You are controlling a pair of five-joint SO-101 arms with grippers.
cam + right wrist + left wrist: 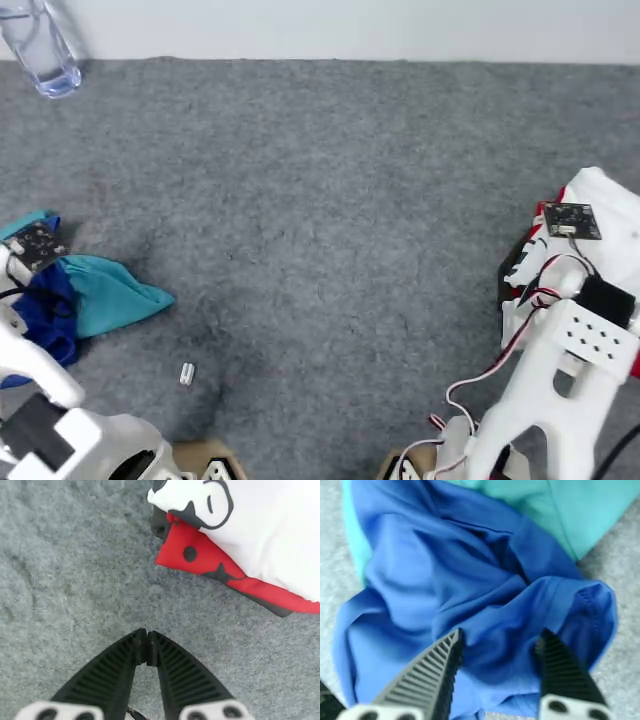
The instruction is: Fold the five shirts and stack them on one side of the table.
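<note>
Blue shirt: crumpled, lower left of the high view, atop teal shirt. Left gripper: spread, empty, directly over it, seemingly just clear. Right gripper: closed, empty, beside folded stack, far right.

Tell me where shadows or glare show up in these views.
High view: even light, faint shadow beside the teal shirt. Left wrist view: shadows sit in folds of the blue shirt. Right wrist view: soft shadow along the red shirt; no glare.
</note>
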